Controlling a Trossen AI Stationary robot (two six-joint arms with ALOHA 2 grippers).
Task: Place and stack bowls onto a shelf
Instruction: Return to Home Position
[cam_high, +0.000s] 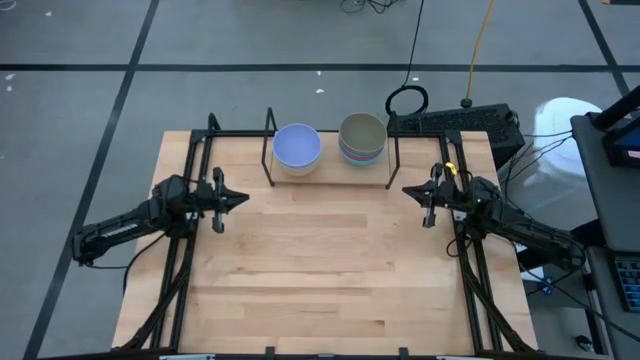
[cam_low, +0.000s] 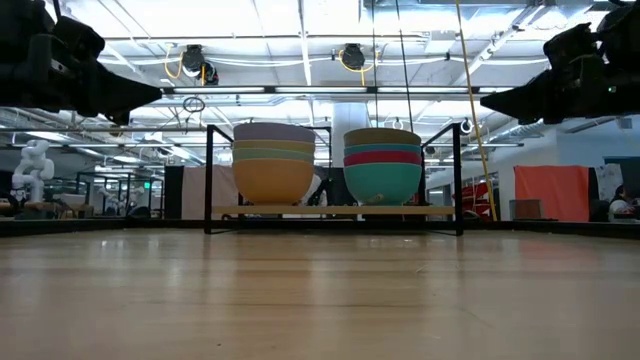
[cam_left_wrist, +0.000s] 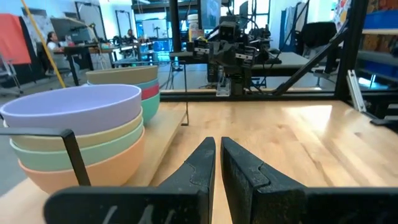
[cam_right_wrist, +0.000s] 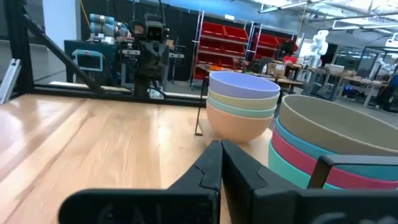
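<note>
**Left tool** (cam_high: 240, 198) and **right tool** (cam_high: 408, 188), each above its own side of the counter (cam_high: 320, 290), close to the shelf's ends. Homing would best be done by a level withdrawal along each arm's own side, with no sweep toward the shelf rods. Both tools had fingers pressed together, pinching and touching nothing. All eight bowls stood on the shelf in two stacks of four, topped by the lavender bowl (cam_high: 297, 146) and the grey-olive bowl (cam_high: 362, 133).

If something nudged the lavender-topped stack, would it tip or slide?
The lavender-topped stack probably slides rather than tips: its bowls nest deeply and sit low. The orange bottom bowl rests on a narrow base, so it may rock.
</note>
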